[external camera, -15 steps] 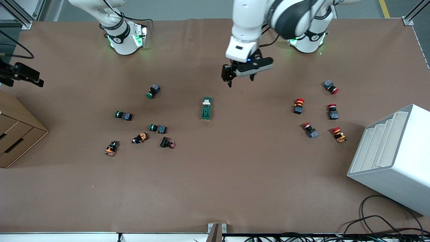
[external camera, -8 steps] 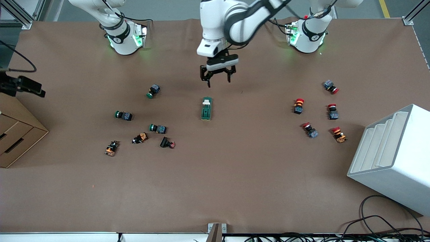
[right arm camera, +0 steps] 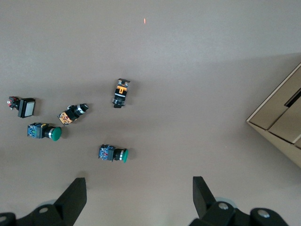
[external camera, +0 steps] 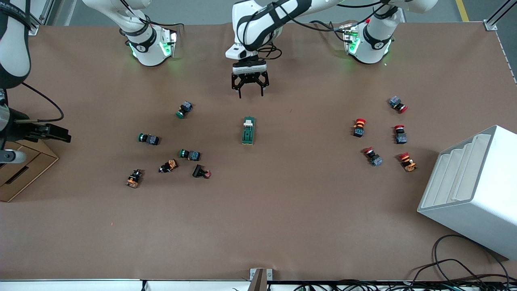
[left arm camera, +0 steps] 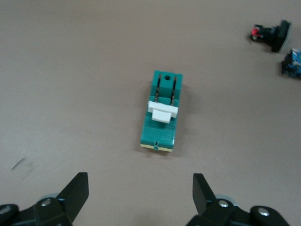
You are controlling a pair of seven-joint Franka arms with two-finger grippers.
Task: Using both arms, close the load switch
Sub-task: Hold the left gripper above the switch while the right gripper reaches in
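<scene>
Green load switch (external camera: pixel 248 130) with white lever (left arm camera: pixel 162 112), mid-table, untouched. Left gripper (external camera: pixel 250 85) over bare tabletop near it, fingers spread. Right gripper (right arm camera: pixel 136 200), fingers spread, above green push buttons (right arm camera: pixel 113 154).

Brown table covering (external camera: pixel 258 210) fills most of frame, w/ a crease at top centre. Cardboard drawer box (external camera: pixel 20 169) at left edge, mid-height. White stepped rack (external camera: pixel 472 190) at lower right. Black cables (external camera: pixel 456 262) bunched in bottom right corner. Grey floor (external camera: pixel 202 10) along top, yellow line (external camera: pixel 462 10) upper right. Alu frame posts (external camera: pixel 28 18) in top corners. Even overhead light, soft shadows.
</scene>
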